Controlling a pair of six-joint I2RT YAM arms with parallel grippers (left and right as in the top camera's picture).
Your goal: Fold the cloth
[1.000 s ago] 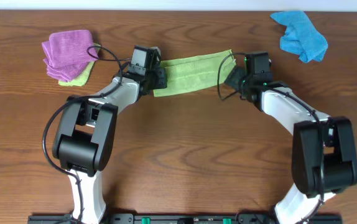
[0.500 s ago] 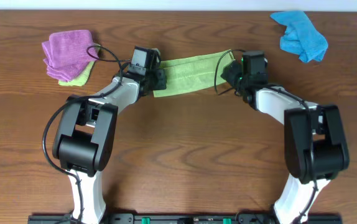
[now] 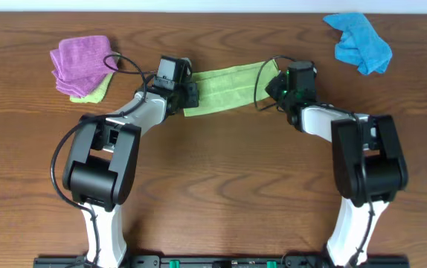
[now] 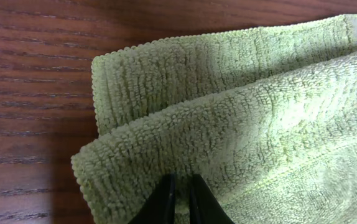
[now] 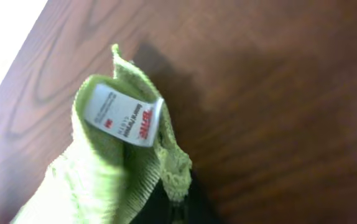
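Observation:
The lime-green cloth (image 3: 228,88) lies as a folded strip on the wooden table, stretched between my two grippers. My left gripper (image 3: 187,94) is at the strip's left end. In the left wrist view its black fingertips (image 4: 181,186) are pinched together on the upper layer of the cloth (image 4: 247,118). At the strip's right end is my right gripper (image 3: 276,85). The right wrist view shows the gripper (image 5: 177,208) shut on the cloth's (image 5: 97,168) bunched, raised corner, with its white label (image 5: 124,116) turned up.
A purple cloth (image 3: 82,62) lies on a paler green folded cloth (image 3: 99,91) at the back left. A crumpled blue cloth (image 3: 359,43) sits at the back right. The table's far edge (image 3: 213,12) runs just behind them.
My right gripper has moved left onto the cloth's right end and shut on it, lifting the corner. The left gripper has stayed in place, pinched on the left end.

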